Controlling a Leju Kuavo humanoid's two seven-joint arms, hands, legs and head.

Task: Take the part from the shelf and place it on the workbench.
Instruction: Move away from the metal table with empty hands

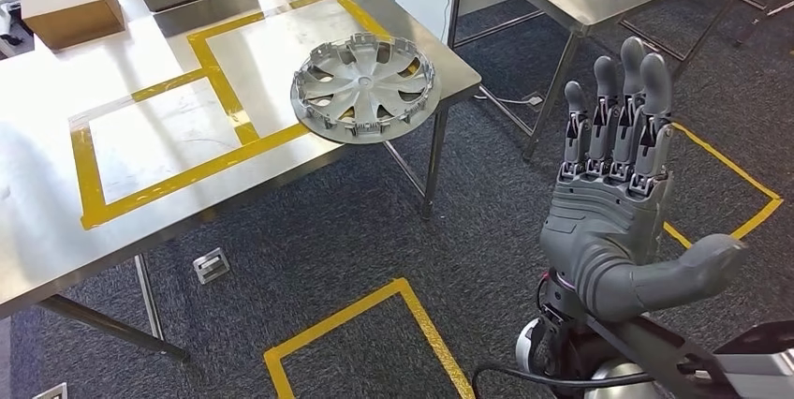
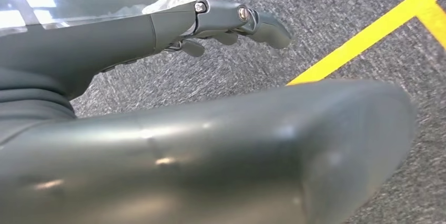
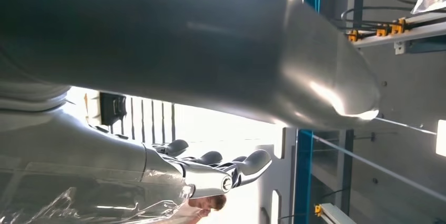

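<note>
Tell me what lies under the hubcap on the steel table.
The hubcap rests on the steel table, across a strip of yellow tape, with its near edge hanging past the table's edge over grey carpet. The surface beneath its centre is hidden.

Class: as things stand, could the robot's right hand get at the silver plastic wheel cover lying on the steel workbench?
Probably yes: the right hand is raised, open and empty, and only open floor lies between it and the silver plastic wheel cover, which overhangs the steel workbench edge.
</note>
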